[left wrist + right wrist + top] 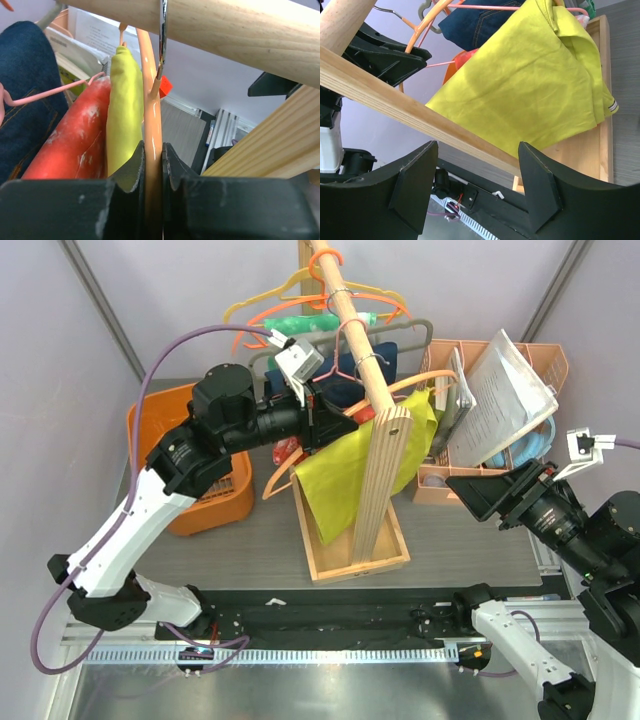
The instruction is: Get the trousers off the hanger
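The yellow-green trousers (335, 480) hang from the peach hanger (272, 478) on the wooden rod (355, 325), behind the rack's upright board. My left gripper (335, 422) is shut on the hanger's peach bar (153, 115); the trousers (124, 105) lie just in front of the jaws. My right gripper (478, 496) is open and empty, to the right of the rack. In the right wrist view the trousers (530, 85) hang beyond the slanted upright (395, 100), well ahead of my right gripper (477, 150).
A red patterned cloth (75, 145) and a navy garment (25, 75) hang beside the trousers. Several other hangers (300, 290) sit on the rod. An orange basket (205, 490) stands at left, a peach organiser with papers (500, 400) at right, and the rack's wooden tray base (395, 558) below.
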Available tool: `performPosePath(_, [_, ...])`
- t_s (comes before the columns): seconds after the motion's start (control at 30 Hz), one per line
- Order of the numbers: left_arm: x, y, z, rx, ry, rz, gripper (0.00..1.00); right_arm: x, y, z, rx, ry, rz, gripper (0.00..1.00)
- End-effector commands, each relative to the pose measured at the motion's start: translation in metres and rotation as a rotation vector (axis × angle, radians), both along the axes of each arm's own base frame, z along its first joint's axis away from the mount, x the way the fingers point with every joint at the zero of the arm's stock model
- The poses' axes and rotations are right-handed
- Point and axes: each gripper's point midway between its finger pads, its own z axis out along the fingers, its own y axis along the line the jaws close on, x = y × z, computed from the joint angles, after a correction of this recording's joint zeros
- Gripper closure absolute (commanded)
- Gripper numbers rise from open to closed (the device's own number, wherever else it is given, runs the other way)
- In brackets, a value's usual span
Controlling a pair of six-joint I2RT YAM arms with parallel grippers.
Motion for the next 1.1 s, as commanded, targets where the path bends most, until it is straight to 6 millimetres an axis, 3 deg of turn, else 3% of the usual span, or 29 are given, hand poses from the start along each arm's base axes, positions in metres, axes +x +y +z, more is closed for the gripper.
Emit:
performPosePath(0.0, [0.006,0.015,0.012,0.016,-0.073,0.121,0.99,-0.011,0.000,0.007,-0.014,-0.034,0.027,0.29])
performPosePath(0.1, [0.003,0.023,0.016,-0.002,-0.068,0.144,1.00,-0.017,0.000,0.002,-0.026,-0.030,0.040,0.29])
performPosePath(0.2, [-0.005,0.033,0.032,-0.053,-0.090,0.149,1.00,-0.021,-0.001,-0.002,-0.041,-0.033,0.045,0.28])
performPosePath(0.4, [-0.037,0.031,0.059,-0.110,-0.143,-0.003,1.00,-0.025,-0.005,-0.009,-0.070,-0.029,0.038,0.27])
performPosePath(0.6, [-0.041,0.040,0.066,-0.117,-0.172,0.007,1.00,-0.026,-0.006,-0.012,-0.081,-0.026,0.038,0.25])
performPosePath(1.07, [-0.053,0.064,0.109,-0.208,-0.239,0.049,1.00,-0.029,-0.007,-0.013,-0.088,-0.021,0.034,0.25])
